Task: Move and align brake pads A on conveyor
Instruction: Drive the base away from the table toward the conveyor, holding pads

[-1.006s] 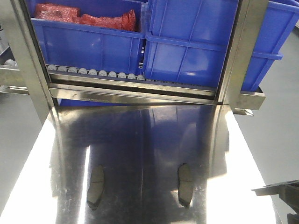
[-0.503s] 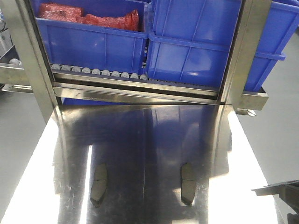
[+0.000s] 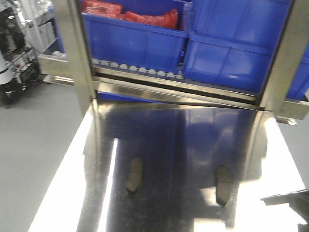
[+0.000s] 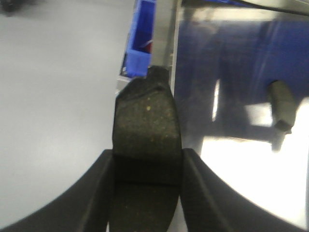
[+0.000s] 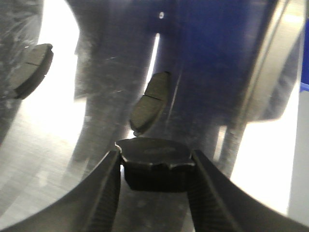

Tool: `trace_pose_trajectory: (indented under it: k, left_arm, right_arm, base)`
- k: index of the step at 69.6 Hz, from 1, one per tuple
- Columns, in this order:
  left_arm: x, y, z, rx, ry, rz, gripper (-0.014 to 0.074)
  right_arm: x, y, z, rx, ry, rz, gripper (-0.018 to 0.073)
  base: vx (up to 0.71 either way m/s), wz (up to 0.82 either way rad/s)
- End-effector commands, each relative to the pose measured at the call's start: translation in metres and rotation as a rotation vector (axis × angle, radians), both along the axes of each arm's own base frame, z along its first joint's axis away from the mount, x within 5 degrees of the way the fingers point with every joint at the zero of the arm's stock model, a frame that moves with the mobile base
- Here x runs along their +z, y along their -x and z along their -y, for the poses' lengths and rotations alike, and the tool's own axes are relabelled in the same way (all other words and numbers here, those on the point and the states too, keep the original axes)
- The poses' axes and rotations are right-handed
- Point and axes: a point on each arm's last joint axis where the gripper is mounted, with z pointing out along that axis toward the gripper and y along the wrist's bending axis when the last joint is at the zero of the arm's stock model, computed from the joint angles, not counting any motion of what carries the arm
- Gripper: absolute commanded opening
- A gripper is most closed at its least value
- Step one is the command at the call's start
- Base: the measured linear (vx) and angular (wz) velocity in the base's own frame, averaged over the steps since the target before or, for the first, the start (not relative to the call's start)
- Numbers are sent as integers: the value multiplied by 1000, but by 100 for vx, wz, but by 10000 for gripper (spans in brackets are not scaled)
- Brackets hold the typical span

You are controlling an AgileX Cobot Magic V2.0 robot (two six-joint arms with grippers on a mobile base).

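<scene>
Left gripper (image 4: 147,162) and right gripper (image 5: 155,169) are each clamped on a brake pad (image 4: 145,121) by its side edges, pad poking out past the jaws. Looks rigid, gritty, probably hefty.

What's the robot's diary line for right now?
left gripper: holds first pad | right gripper: holds second pad | steel table: two loose pads | conveyor: blue bins

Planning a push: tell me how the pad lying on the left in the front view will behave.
That pad lies flat on the polished steel table, so it probably slides rather than rolls or tips. It looks like a solid slab, so it is likely stiff and heavyish.
</scene>
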Motion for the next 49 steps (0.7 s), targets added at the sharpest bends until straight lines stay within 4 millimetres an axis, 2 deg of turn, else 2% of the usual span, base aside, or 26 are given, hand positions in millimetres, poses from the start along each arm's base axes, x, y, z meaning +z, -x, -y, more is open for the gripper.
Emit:
trace_pose_trajectory:
  k: [1, 22, 49]
  left_arm:
    - [13, -5, 1, -3, 7, 90, -6]
    - [13, -5, 1, -3, 7, 90, -6]
    - [13, -5, 1, -2, 6, 89, -6]
  right_arm:
    - [14, -5, -1, -2, -17, 99, -12]
    - [14, -5, -1, -2, -17, 99, -12]
    - [14, -5, -1, -2, -17, 99, -12]
  base:
    - [-8, 36]
    - [-12, 48]
    - [-17, 62]
